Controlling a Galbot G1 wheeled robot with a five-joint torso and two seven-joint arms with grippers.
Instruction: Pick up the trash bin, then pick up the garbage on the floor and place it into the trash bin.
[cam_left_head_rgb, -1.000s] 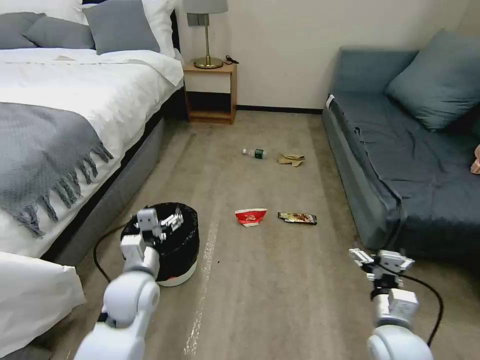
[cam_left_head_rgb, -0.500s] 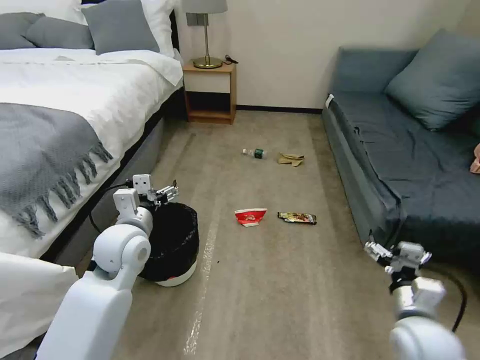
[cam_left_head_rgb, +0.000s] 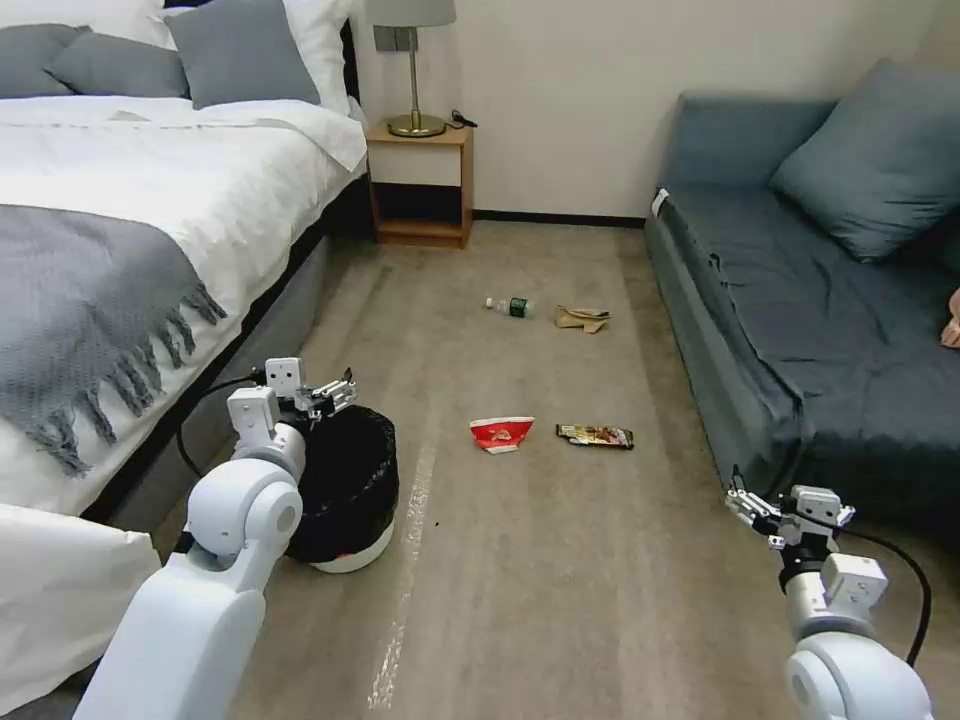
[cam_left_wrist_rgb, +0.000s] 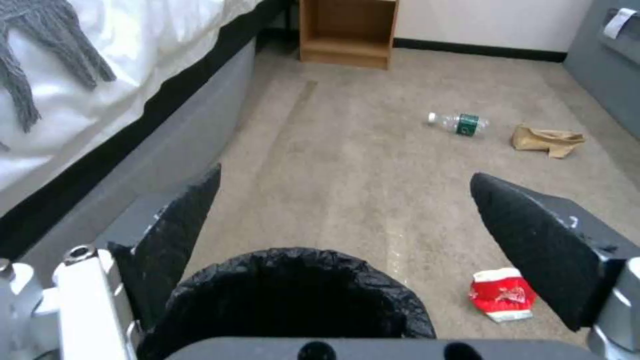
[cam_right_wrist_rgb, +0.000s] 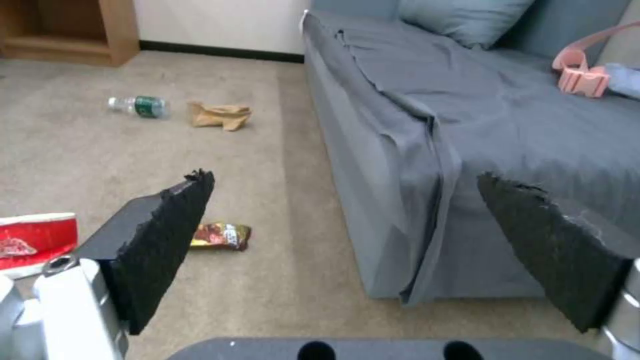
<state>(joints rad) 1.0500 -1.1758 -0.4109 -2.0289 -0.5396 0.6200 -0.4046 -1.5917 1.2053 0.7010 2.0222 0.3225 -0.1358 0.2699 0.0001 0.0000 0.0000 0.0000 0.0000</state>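
The bin (cam_left_head_rgb: 345, 490) stands on the floor just under the left pincer (cam_left_head_rgb: 330, 392), whose jaws are wide. It looks light and stiff; its bag is slippery, so grip the rim. The right pincer (cam_left_head_rgb: 765, 512), also wide, hangs beside the sofa (cam_left_head_rgb: 800, 330).

a bedroom: a white-sheeted bed with grey pillows and a fringed grey knit blanket (cam_left_head_rgb: 90, 290), a small wooden nightstand (cam_left_head_rgb: 418, 185) bearing a brass lamp (cam_left_head_rgb: 413, 70), a blue-grey fabric sofa (cam_left_head_rgb: 800, 300), beige carpeted floor (cam_left_head_rgb: 540, 560).
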